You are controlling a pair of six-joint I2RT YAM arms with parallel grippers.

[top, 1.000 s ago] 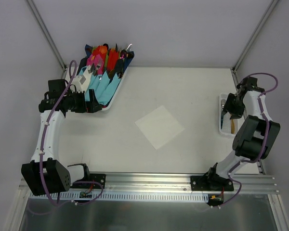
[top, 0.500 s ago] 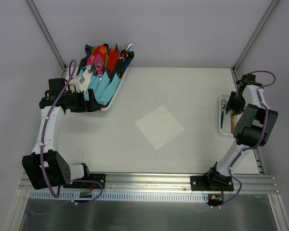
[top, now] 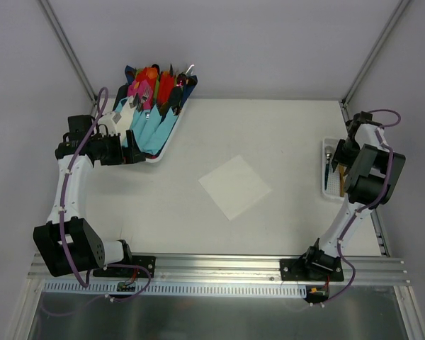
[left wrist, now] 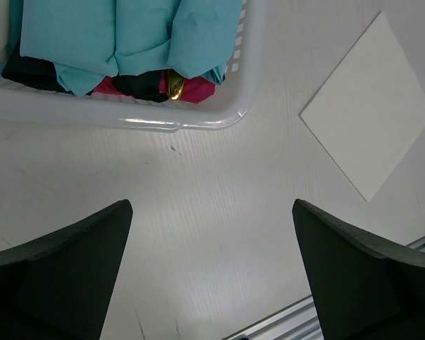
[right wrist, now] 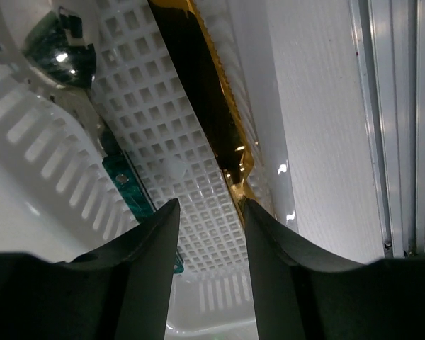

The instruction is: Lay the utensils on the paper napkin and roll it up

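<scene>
The white paper napkin (top: 234, 186) lies flat mid-table, turned like a diamond; it also shows in the left wrist view (left wrist: 372, 106). The golden-yellow utensil (right wrist: 205, 92) and the spoon with a silvery head (right wrist: 60, 53) and dark teal handle (right wrist: 127, 188) lie in a small white slotted tray (top: 326, 191) at the right edge. My right gripper (right wrist: 209, 209) is open just above the tray floor, empty, its right finger next to the golden utensil. My left gripper (left wrist: 212, 269) is wide open and empty over bare table by the basket.
A white basket (left wrist: 149, 124) at the back left (top: 166, 134) holds pink, red and orange cutlery in light-blue wraps. A metal rail (top: 219, 265) runs along the near edge. A frame rail (right wrist: 397, 120) stands right of the tray.
My right arm has folded further back and its gripper has settled lower into the slotted tray. My left arm has drawn slightly left, beside the basket.
</scene>
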